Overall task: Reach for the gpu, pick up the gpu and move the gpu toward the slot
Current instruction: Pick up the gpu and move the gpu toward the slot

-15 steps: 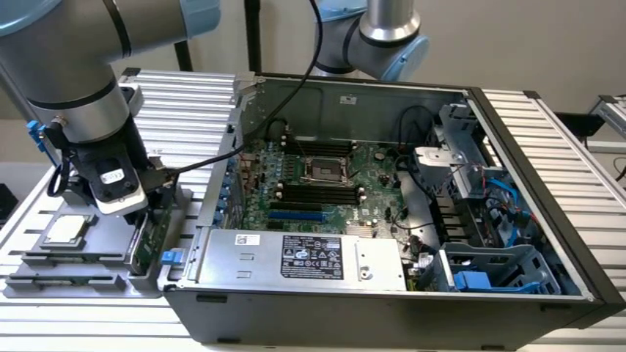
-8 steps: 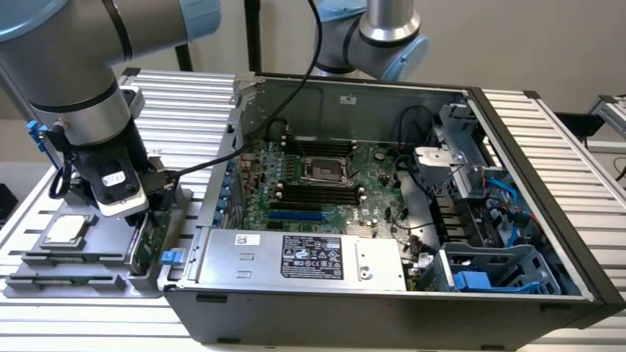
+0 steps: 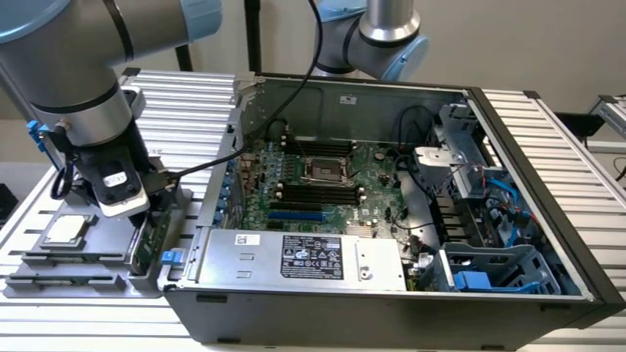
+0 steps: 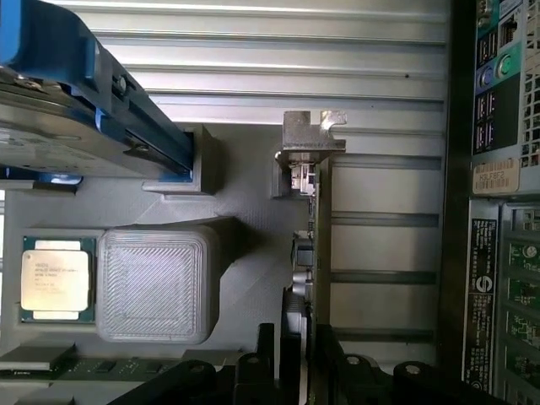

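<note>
Gripper (image 4: 297, 359) sits astride the gpu (image 4: 321, 228): clamped or not, I cannot tell. Green card on edge in the gray holder (image 4: 245, 202), silver bracket (image 4: 310, 139) farthest; processor chip (image 4: 54, 278) in the holder too, print unreadable.

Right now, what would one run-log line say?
stage: reach | gripper: at gpu | gpu: on edge in grey holder, outside computer case
</note>
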Available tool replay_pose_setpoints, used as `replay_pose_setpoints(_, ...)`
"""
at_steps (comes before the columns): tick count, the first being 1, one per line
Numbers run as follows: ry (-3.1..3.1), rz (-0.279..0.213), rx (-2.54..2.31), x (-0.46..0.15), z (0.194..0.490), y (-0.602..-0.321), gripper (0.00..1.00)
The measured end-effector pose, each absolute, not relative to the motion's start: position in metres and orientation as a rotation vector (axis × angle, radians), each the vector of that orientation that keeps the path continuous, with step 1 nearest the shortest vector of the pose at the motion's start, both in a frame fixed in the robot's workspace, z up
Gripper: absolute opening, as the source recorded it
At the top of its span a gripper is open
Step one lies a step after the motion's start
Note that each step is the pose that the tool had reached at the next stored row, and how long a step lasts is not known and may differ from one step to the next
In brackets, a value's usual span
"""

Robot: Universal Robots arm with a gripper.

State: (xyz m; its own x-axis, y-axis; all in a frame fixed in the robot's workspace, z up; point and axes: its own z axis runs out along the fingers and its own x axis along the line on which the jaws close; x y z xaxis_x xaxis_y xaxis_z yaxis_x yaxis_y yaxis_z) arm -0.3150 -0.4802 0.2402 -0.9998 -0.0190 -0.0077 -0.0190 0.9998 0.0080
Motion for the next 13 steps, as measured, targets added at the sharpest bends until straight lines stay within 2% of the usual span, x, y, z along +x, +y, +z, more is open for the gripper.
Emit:
replay_pose_setpoints(9, 3.134, 0.012, -0.03, -0.3138, 0.2402, -0.4802, 0.33)
replay_pose_setpoints(13, 3.134, 0.012, -0.03, -0.3137, 0.2403, -0.4802, 0.26)
